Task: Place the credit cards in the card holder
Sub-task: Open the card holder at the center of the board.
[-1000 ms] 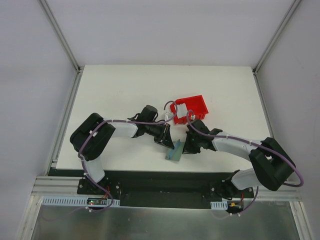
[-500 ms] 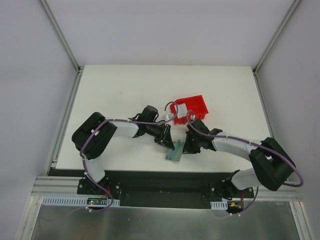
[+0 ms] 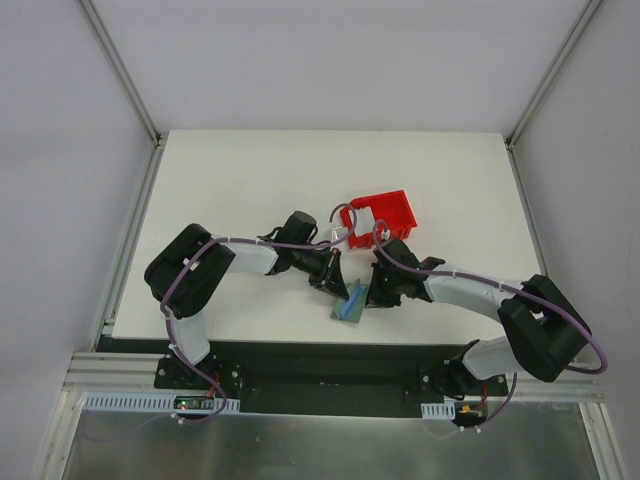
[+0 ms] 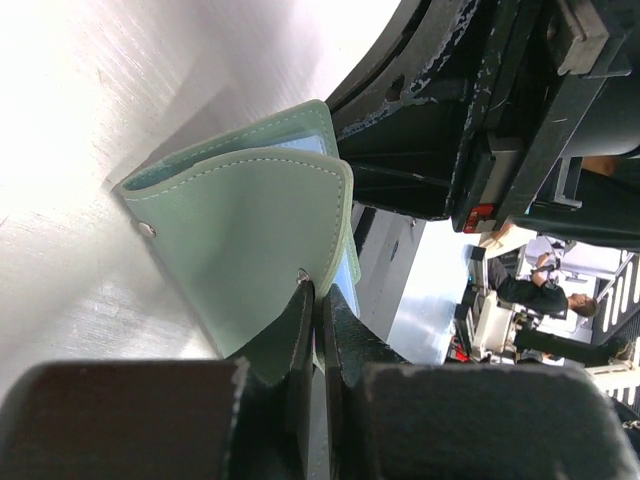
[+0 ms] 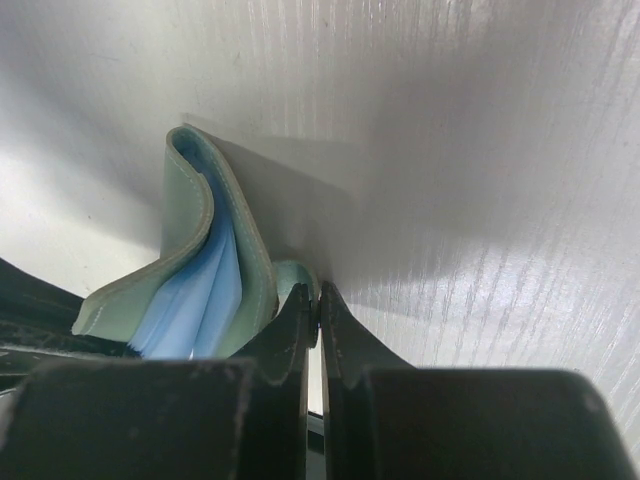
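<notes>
The card holder, a grey-green folding wallet, stands on edge near the table's front edge between both grippers. In the left wrist view its outer flap with a round snap faces me, and my left gripper is shut on that flap's lower edge. The right wrist view shows the holder spread open with pale blue pockets inside. My right gripper is shut on a small grey-green tab of it. From above, the left gripper and right gripper flank it. A pale flat rectangle, seemingly one of the credit cards, lies in the bin.
A red plastic bin sits just behind the right gripper, with purple cables looping over its near rim. The table's front edge runs close below the holder.
The left jaws closed slightly further on the flap. The holder now gapes a little wider, showing blue inside from above. The arms have barely moved.
</notes>
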Robot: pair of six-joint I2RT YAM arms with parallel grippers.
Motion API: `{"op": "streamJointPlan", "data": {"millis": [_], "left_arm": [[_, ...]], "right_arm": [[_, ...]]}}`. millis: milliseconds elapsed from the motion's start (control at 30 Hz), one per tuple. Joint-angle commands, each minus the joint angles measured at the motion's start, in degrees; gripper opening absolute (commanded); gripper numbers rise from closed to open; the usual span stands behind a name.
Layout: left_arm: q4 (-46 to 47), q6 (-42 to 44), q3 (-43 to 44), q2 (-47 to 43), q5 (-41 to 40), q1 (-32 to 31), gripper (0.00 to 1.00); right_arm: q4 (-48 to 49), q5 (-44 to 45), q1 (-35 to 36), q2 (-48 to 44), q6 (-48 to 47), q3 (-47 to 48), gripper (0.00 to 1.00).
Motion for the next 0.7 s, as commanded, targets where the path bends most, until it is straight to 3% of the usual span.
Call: {"op": "streamJointPlan", "data": {"millis": [0, 200, 400, 533, 667], "left_arm": [[-2.18, 1.62, -0.21, 0.24, -1.93, -0.75, 0.00], [-10.68, 4.25, -2.67, -6.61, -16.68, -0.31, 0.00], [-15.98, 3.30, -4.69, -11.45, -26.36, -0.30, 0.00], [-16.25, 1.54, -5.84, -13.74, -29.79, -0.31, 0.00], [-16.33, 1.27, -5.75, -15.23, -30.06, -0.31, 0.00]], "right_arm": [[-6.08, 5.36, 0.43, 0.73, -1.61, -2.04, 0.00], [-6.08, 7.72, 0.52, -7.70, -2.39, -1.86, 0.03], [-11.87, 12.47, 0.34, -15.87, -2.48, 0.07, 0.34], [-10.05, 11.70, 0.52, -22.29, -1.35, 0.77, 0.33], [-0.30, 8.19, 2.54, -22.93, 0.50, 0.95, 0.27]]}}
